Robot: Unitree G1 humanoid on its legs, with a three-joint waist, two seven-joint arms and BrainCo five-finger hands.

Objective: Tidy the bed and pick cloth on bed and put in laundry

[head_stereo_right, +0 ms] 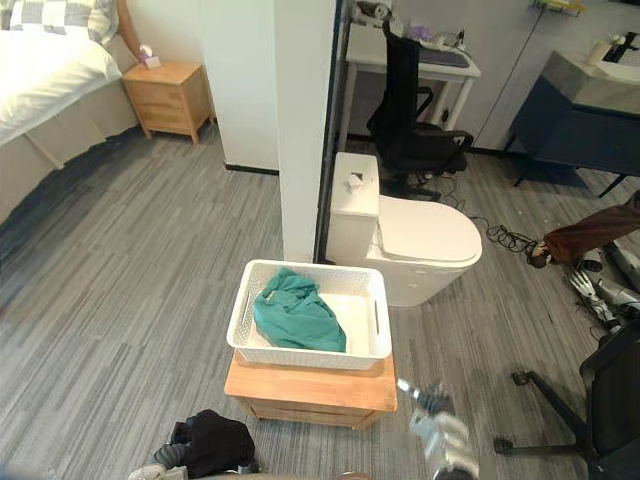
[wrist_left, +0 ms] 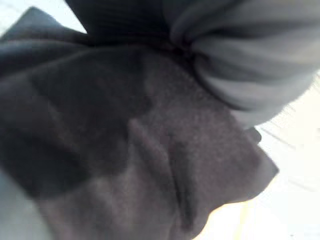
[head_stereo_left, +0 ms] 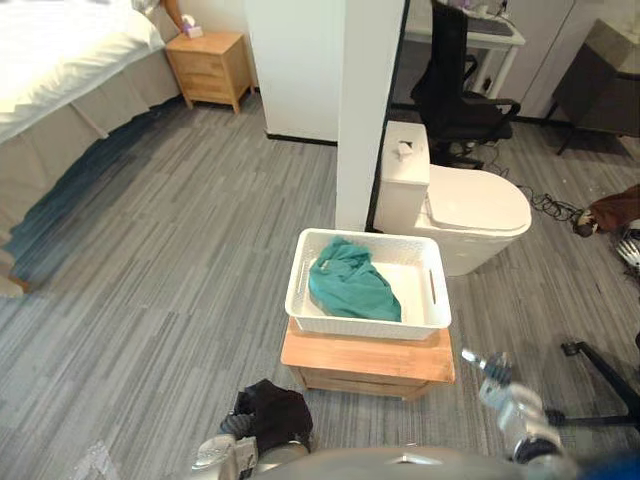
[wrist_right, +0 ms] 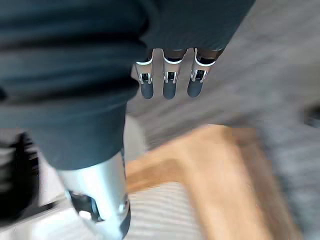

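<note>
Looking down through the head cameras, I had the dark cloth [head_stereo_left: 272, 412] bunched at the left hand [head_stereo_left: 222, 455], low and close to the robot, just short of the low wooden stool [head_stereo_left: 370, 362] that carried the white laundry basket [head_stereo_left: 365, 328]. A green cloth [head_stereo_left: 350, 282] already lay inside the basket, heaped toward its left half. In the left wrist view the dark cloth blanketed everything ahead of the hand, so I could not tell how that hand was set on it. That was my first worry: a loose hold could have let the cloth slide to the floor before it cleared the rim. A low lift seemed to me the next risk, because the hand or a trailing fold could have caught the near wall and pushed the light basket along or off the stool. A short release might also have left the cloth draped over the rim, half outside. The right hand [head_stereo_left: 505, 395] hung empty beside the stool's right corner, its fingers [wrist_right: 169, 85] straight and relaxed with the thumb apart, and a careless swing there could have knocked the stool. The bed [head_stereo_left: 60, 50] stood well apart, far off to the left.
</note>
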